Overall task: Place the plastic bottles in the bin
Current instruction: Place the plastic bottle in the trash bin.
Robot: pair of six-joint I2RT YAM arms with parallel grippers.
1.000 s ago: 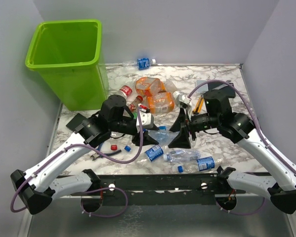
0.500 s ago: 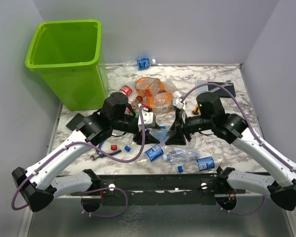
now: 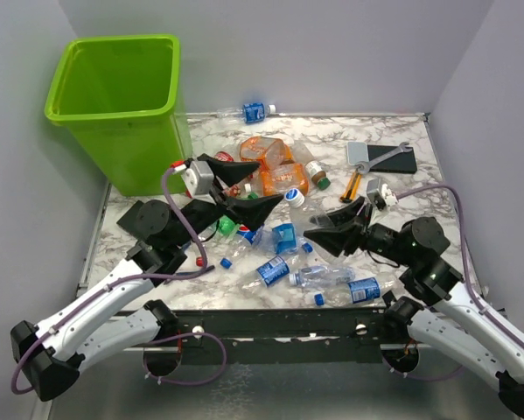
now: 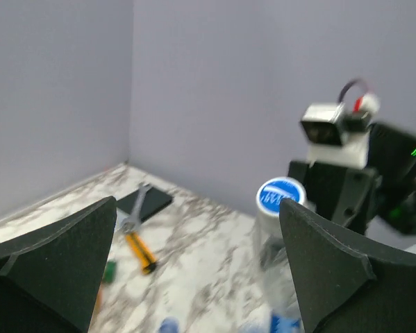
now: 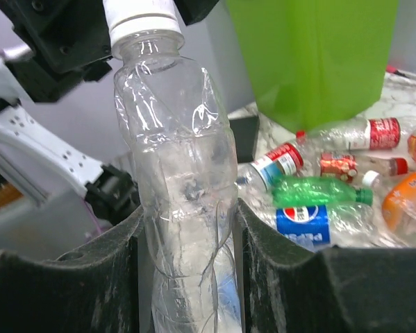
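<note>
My right gripper (image 3: pixel 324 231) (image 5: pixel 187 229) is shut on a crumpled clear bottle (image 3: pixel 302 210) (image 5: pixel 183 152), which stands upright between its fingers with a white and blue cap (image 4: pixel 280 195) on top. My left gripper (image 3: pixel 270 181) (image 4: pixel 197 208) hangs wide open and empty just left of that cap, above the pile. The lime-green bin (image 3: pixel 122 105) (image 5: pixel 312 62) stands at the far left. Orange bottles (image 3: pixel 275 166), a green bottle (image 5: pixel 319 191), a Pepsi-labelled bottle (image 5: pixel 305 225) and red-labelled ones (image 5: pixel 277 163) lie on the marble table.
A black pad with a wrench (image 3: pixel 384 156) and a yellow-handled tool (image 3: pixel 353 184) lie at the far right. Another black pad (image 3: pixel 139 214) sits by the bin's foot. More clear bottles (image 3: pixel 331 280) lie at the near edge, one (image 3: pixel 253 111) by the back wall. Loose caps (image 3: pixel 200 261) are scattered.
The right gripper closed on the clear bottle and lifted it a little. The left gripper let go, opened wide and lifted away toward the bin.
</note>
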